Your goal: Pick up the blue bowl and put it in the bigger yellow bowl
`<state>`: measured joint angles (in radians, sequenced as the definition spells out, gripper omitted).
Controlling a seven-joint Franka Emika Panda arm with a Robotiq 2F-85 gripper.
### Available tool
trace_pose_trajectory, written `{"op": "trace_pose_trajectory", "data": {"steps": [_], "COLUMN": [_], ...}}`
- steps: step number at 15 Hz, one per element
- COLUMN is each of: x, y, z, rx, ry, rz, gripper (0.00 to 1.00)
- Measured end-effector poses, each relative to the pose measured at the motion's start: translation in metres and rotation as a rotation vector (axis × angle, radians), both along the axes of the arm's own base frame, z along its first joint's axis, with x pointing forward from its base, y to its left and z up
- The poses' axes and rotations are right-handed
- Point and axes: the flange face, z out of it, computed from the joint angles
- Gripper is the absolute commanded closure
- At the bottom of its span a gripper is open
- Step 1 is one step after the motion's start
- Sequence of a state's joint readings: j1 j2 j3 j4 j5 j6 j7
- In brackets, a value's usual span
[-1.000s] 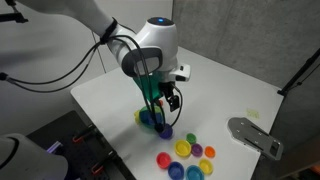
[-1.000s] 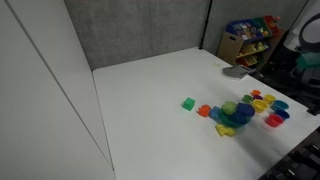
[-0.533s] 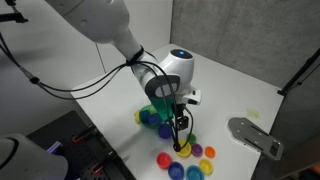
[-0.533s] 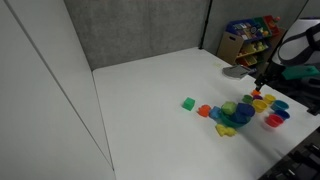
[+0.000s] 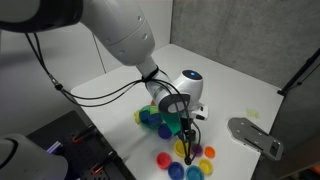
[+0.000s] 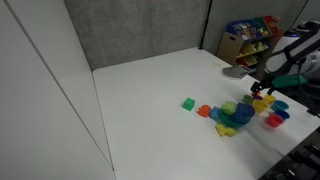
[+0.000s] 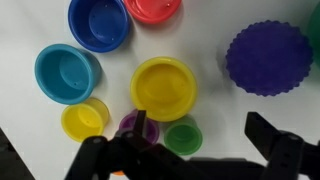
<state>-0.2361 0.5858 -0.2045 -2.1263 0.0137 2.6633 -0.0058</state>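
Nothing done yet — the claw (image 7: 203,145) hangs wide and empty, the blue bowl (image 7: 65,73) untouched beside the bigger yellow bowl (image 7: 165,87).

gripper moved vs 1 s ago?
Yes. In an exterior view the gripper has swung away from the stacked pile, down and toward the camera, and is now at the loose bowls.

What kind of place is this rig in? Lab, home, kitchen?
Most likely a lab or test room: a plain white table against a grey panelled wall, a rack of colourful bins behind, and toy bowls as props.
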Motion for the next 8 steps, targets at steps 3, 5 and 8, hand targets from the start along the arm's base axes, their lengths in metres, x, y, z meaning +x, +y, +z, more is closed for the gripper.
{"op": "trace_pose_trajectory", "data": {"steps": [3, 5, 8], "x": [0.005, 0.006, 0.007], "y": [-0.006, -0.008, -0.009], "z": [-0.019, -0.032, -0.048], "rx": [-0.006, -0.005, -0.001], "ry": [0.006, 0.012, 0.021], "rz": [-0.029, -0.047, -0.071], "gripper": [0.00, 0.00, 0.01]}}
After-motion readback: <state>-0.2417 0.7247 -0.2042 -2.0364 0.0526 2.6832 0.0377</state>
